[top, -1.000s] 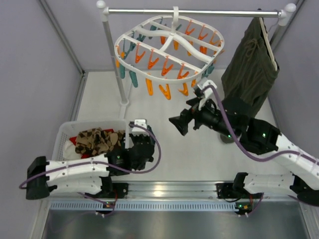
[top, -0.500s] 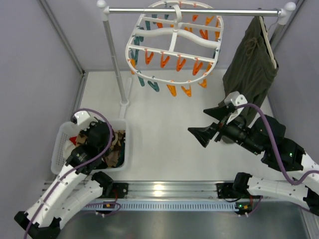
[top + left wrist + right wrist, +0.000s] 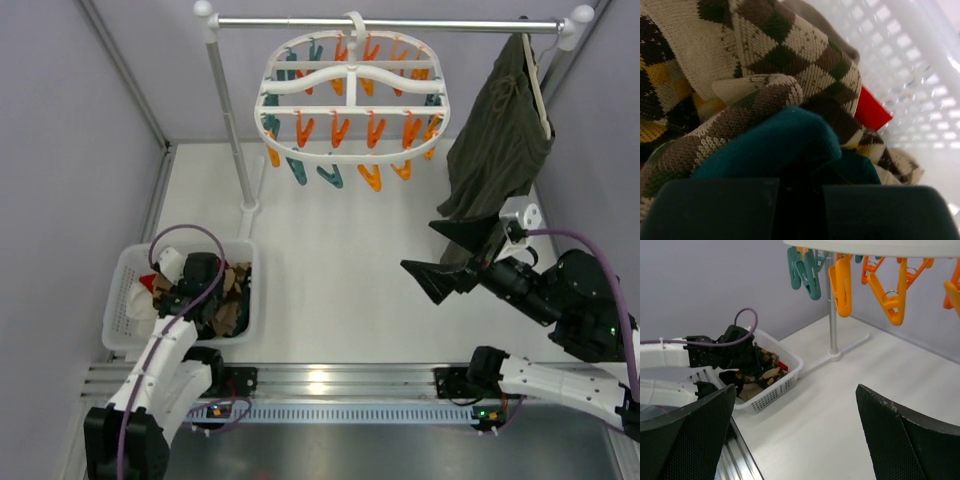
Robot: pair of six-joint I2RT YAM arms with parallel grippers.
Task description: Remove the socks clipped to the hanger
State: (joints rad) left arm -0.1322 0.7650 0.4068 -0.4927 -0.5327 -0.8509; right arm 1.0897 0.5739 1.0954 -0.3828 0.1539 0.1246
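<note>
The white oval hanger (image 3: 352, 156) hangs from the rail with orange and teal clips, and no sock is clipped to it. Its rim (image 3: 880, 245) shows at the top of the right wrist view. The socks (image 3: 232, 285) lie piled in the white basket (image 3: 120, 300). My left gripper (image 3: 212, 305) reaches down into that pile. In the left wrist view its fingers (image 3: 800, 200) are closed with the teal sock (image 3: 780, 145) just beyond them, against argyle socks (image 3: 790, 45). My right gripper (image 3: 437, 255) is wide open and empty above the table (image 3: 796, 390).
An olive-green garment (image 3: 500, 140) hangs on the rail at the right, just behind my right gripper. The rack's left pole (image 3: 228, 110) stands on a foot next to the basket. A red item (image 3: 870, 110) lies among the socks. The basket wall (image 3: 775, 390) faces the table's middle.
My left arm swung left from beside the basket and sank its gripper into the sock pile. My right gripper drew back right and down from the hanger. The hanger swung and now hangs level.
</note>
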